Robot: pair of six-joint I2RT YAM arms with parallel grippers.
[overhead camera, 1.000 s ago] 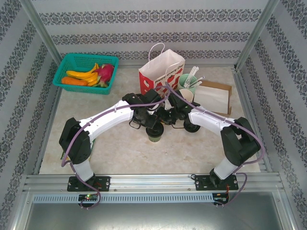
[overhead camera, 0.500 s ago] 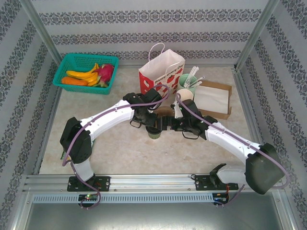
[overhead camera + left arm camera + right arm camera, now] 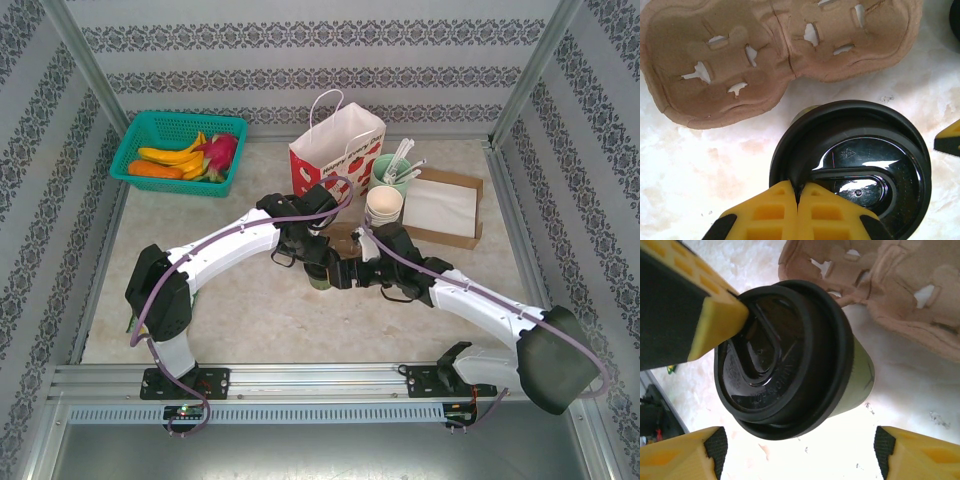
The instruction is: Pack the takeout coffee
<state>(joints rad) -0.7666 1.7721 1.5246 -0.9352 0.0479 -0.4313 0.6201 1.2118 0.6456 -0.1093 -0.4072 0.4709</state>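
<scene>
My left gripper [image 3: 797, 192] is pinched fully shut, its yellow tips resting on the near rim of the round black plastic lid [image 3: 855, 165]. Whether they nip that rim I cannot tell. My right gripper [image 3: 800, 452] stands wide open and holds nothing. The small dark-green paper takeout coffee cup [image 3: 860, 375] sits just ahead of its tips at twelve o'clock, and neither finger touches it. The cup stands upright on the pale marbled table [image 3: 200, 310], axis vertical, so a sideways squeeze suits it. The brown moulded-pulp carrier [image 3: 780, 50] lies just beyond, at one o'clock. Half a second ago my right gripper was already beside the cup; it has since shifted only a little toward the front, while my left has not moved.
</scene>
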